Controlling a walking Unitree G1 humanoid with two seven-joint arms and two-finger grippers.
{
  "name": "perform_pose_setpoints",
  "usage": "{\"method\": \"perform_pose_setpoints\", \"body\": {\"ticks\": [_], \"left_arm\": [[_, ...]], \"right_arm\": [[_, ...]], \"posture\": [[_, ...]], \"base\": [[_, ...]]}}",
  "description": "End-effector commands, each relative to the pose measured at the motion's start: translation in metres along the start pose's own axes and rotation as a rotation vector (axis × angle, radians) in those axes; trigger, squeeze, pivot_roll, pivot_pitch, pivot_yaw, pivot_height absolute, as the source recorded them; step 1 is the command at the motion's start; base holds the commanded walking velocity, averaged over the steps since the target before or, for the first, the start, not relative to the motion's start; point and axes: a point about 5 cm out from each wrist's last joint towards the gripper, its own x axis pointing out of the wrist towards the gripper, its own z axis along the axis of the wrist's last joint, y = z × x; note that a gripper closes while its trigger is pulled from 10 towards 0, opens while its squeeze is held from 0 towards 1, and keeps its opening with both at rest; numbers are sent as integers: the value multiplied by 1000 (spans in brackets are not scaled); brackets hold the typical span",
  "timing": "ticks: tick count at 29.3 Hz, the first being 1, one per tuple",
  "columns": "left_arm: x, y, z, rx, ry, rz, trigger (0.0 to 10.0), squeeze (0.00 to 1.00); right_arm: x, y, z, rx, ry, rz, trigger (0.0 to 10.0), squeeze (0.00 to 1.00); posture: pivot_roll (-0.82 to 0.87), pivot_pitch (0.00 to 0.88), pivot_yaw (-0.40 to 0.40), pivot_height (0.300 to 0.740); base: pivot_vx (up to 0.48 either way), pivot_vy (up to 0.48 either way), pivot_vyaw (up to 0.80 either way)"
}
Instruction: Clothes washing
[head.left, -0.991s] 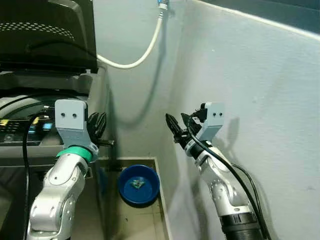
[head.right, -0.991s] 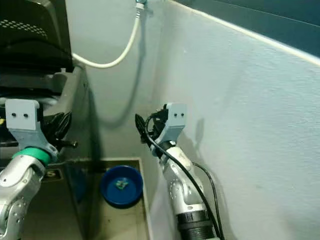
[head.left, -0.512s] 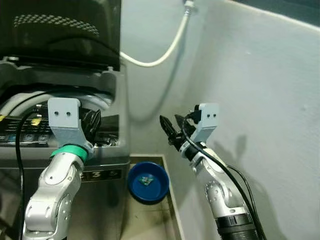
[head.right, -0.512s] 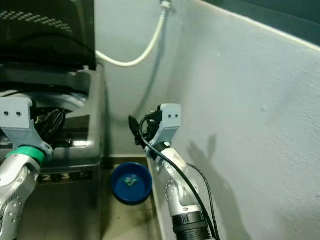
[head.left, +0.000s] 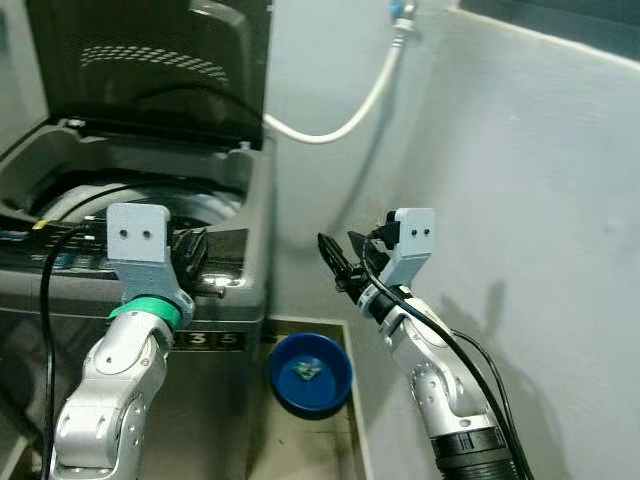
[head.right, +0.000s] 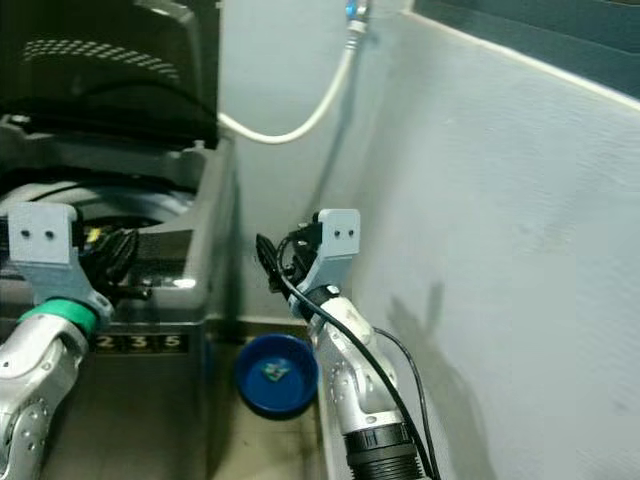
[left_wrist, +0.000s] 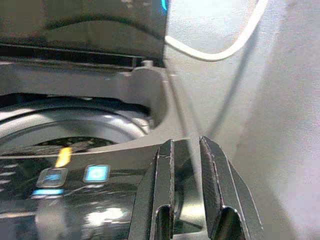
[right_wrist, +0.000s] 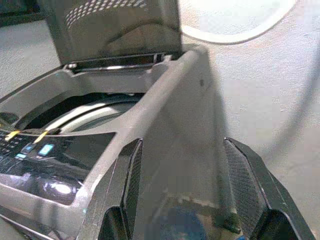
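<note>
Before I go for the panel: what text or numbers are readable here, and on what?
"235": white digits on the washing machine front, below the control panel; in the left eye view just "3 5" shows beside the left gripper.
Control panel button labels: lit, but too blurred to read.
Nothing else legible.

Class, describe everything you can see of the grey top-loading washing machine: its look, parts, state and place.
The grey top-loading washing machine stands at the robot's left, against a pale wall. Its dark lid is raised upright, showing the round drum opening. A glossy front control panel carries small lit blue buttons. The casing looks like plastic. A white hose curves behind it; a blue bowl sits on the floor beside it.
</note>
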Motion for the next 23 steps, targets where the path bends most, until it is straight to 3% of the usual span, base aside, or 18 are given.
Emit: {"method": "perform_pose_setpoints", "body": {"ticks": [1, 6, 23], "left_arm": [[0, -1, -2, 19, 8, -1, 10000, 0], [-2, 1, -7, 35, 29, 16, 10000, 0], [0, -2, -12, 46, 44, -7, 10000, 0]], "right_arm": [[-2, -1, 0, 10, 1, -9, 10000, 0], [-3, -2, 0, -63, 10, -9, 10000, 0], [-4, 1, -2, -107, 19, 15, 10000, 0]], "posture": [[72, 20, -78, 740], [70, 22, -86, 740], [54, 8, -80, 740]], "base": [[0, 0, 0], [0, 0, 0], [0, 0, 800]]}}
